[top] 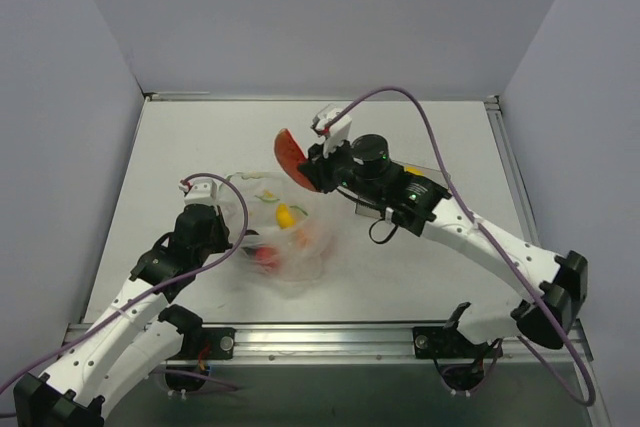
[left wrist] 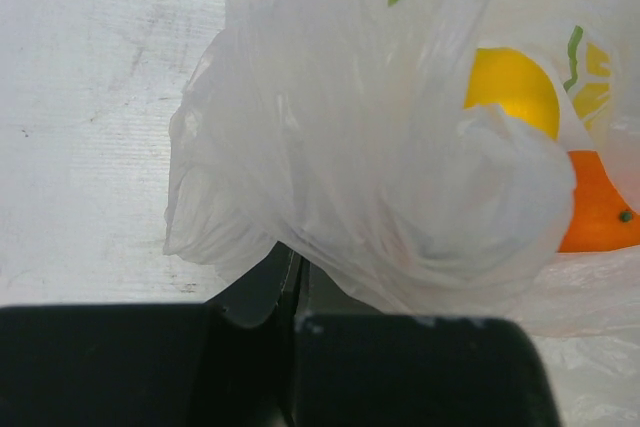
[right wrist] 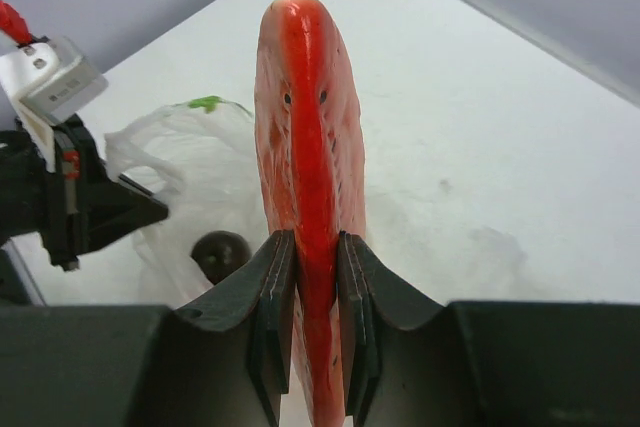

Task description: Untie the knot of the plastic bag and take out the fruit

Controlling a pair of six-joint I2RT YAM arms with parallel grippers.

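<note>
The plastic bag (top: 288,237) lies crumpled at the table's middle left, with yellow (top: 285,215), orange and red fruit showing through it. My left gripper (top: 237,235) is shut on a fold of the bag (left wrist: 360,147) at its left side. A yellow ball (left wrist: 510,87) and an orange ball (left wrist: 600,207) sit inside. My right gripper (top: 315,169) is shut on the red piece (right wrist: 305,137) and holds it above the table behind the bag. A dark ball (right wrist: 220,255) lies in the bag (right wrist: 190,162) below. The knot does not show.
Grey walls close the table's left, back and right sides. A metal rail (top: 330,332) runs along the front edge. The left arm's wrist (right wrist: 60,187) is close to the left of the held red piece. White table (top: 440,127) spreads behind and right.
</note>
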